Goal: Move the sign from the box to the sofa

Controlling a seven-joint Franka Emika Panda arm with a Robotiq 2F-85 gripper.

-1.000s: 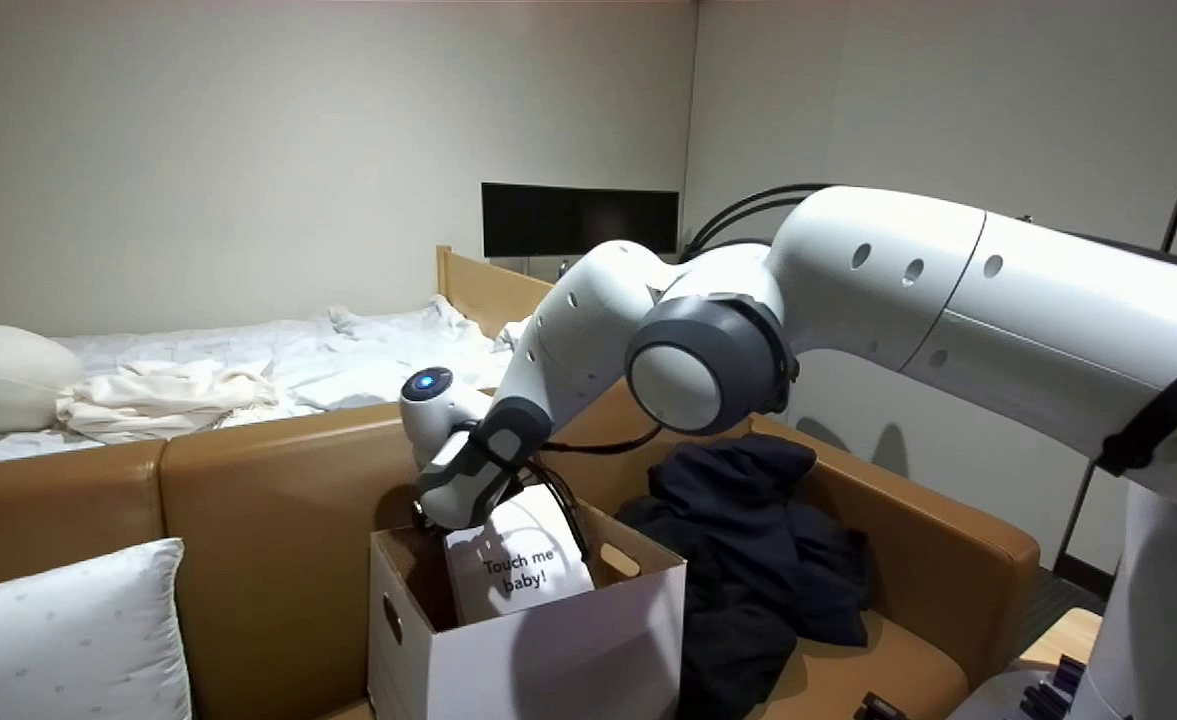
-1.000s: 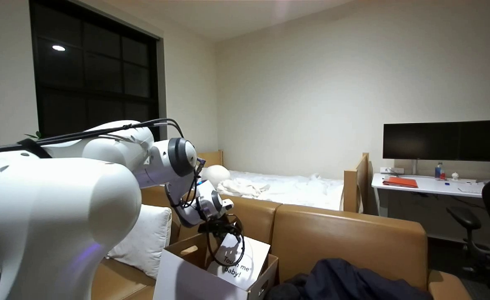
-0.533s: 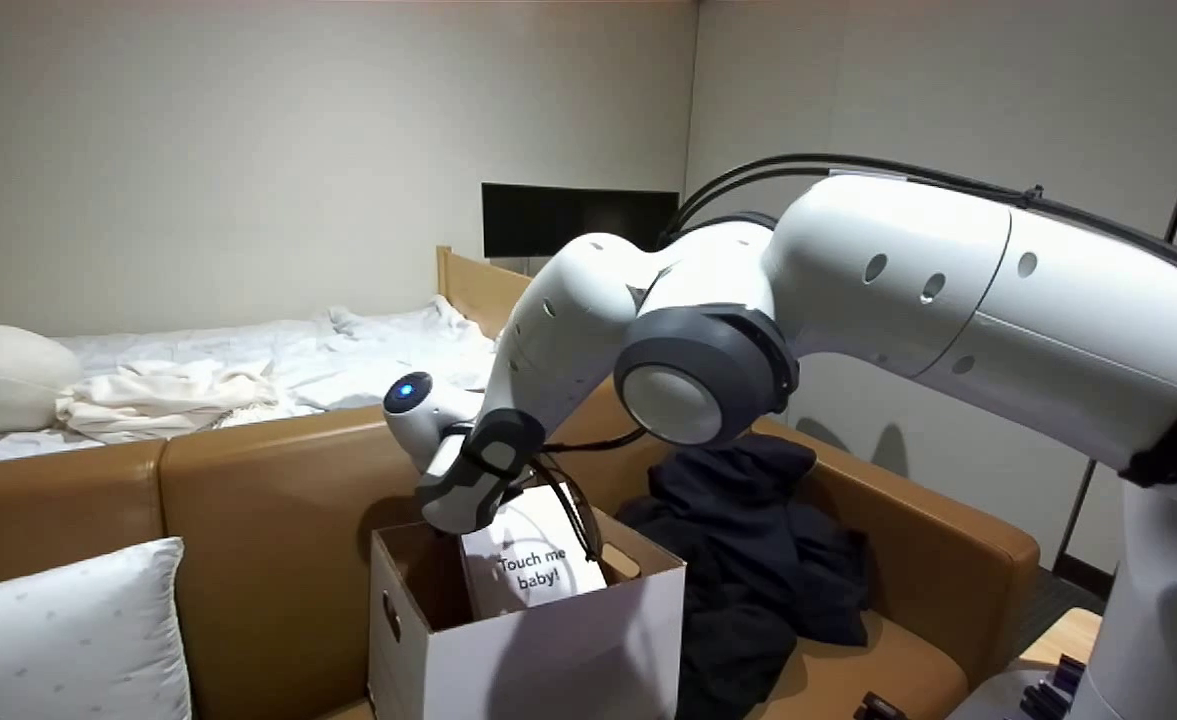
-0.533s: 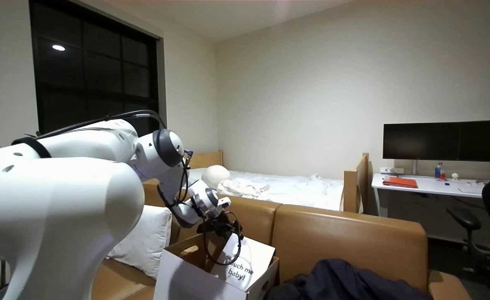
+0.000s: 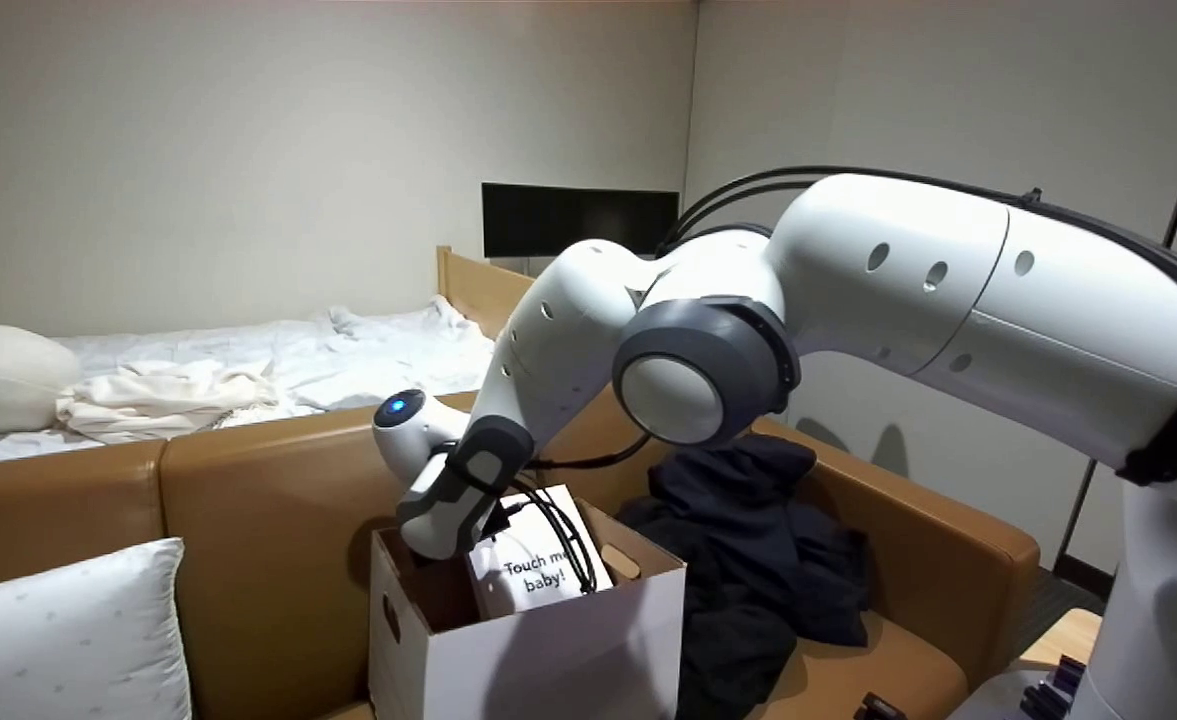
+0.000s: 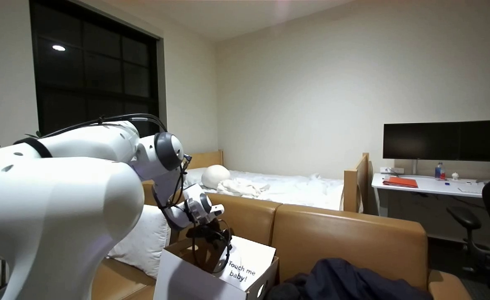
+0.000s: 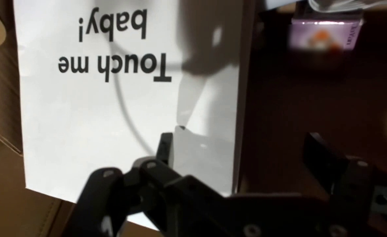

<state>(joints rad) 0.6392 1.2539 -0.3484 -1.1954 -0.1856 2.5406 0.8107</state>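
Observation:
The sign, a white card reading "Touch me baby!", leans inside the box. It shows also in an exterior view, its top above the box rim. In the wrist view the sign fills the left half, text upside down. My gripper is open there: one finger overlaps the sign's face, the other is over the dark box interior, and the sign's edge runs between them. In an exterior view the gripper is at the box opening beside the sign. The sofa carries the box.
A white pillow is on the sofa to one side of the box. Dark clothing lies on the other side. A small purple package is inside the box. The sofa back stands behind the box; loose cables hang by the gripper.
My gripper has shifted slightly down in both exterior views. The sign has slid a little to the right inside the box.

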